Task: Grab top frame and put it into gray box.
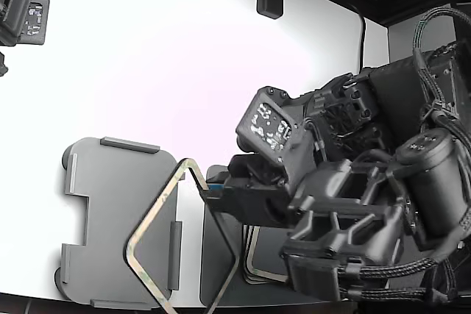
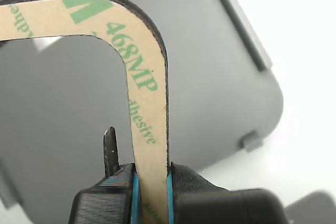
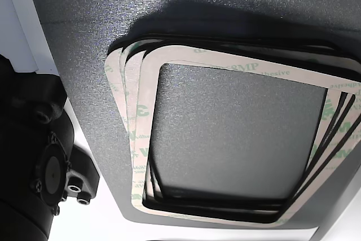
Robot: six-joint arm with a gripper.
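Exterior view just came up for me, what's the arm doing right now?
The gripper is shut on one side of the top frame and holds it in the air, tilted, over the gray box. The frame is not yet in the box. More frames lie piled on the dark mat, at the exterior view's right of the box.

The arm (image 1: 368,204) was matte black and blocky, with braided black cables looped along the side farthest from the gripper (image 1: 210,195). A cylindrical black motor housing sat beside those cables. Just behind the gripper stood a tilted module with white markings. The gripper's fingers (image 2: 134,187) carried thin blue pads.
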